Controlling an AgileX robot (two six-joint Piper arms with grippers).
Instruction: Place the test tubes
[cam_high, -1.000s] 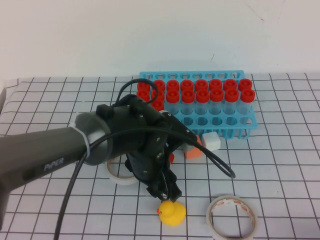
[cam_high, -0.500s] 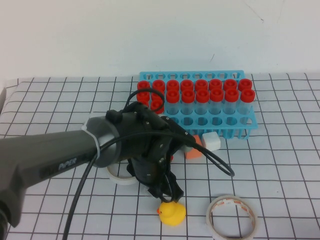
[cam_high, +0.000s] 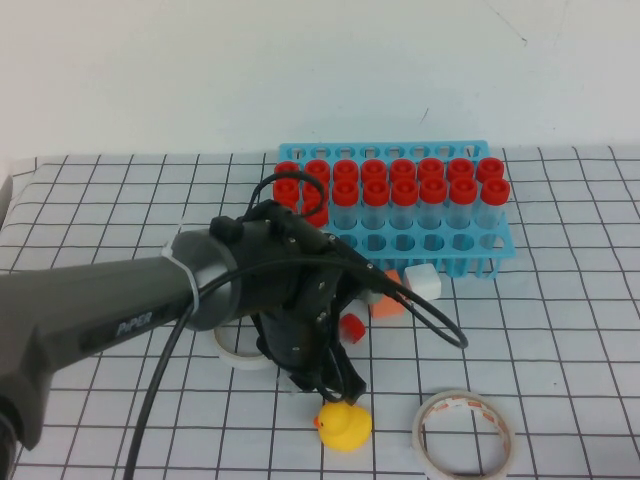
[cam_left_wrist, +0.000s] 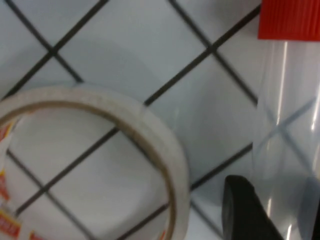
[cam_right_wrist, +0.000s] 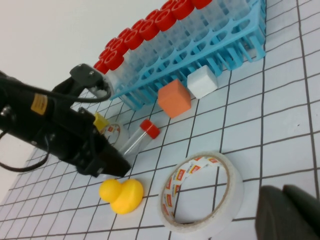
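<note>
Left gripper (cam_high: 335, 383), beside the rubber duck (cam_high: 343, 427), seemingly pinches a lying test tube (cam_right_wrist: 136, 141). Right gripper (cam_right_wrist: 282, 200), jaws pressed together, hovers near a tape roll (cam_right_wrist: 234, 192).

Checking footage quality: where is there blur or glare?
Left wrist view: soft, glare streaks on the test tube at the left gripper, by the duck. Right wrist view: sharp, except the shut right gripper, blurred near the tape roll.

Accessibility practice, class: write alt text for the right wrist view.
The left gripper is down at a red-capped test tube lying on the table, near a yellow duck and a tape roll; a blue rack of capped tubes stands behind. The shut right gripper hangs nearest the camera.
</note>
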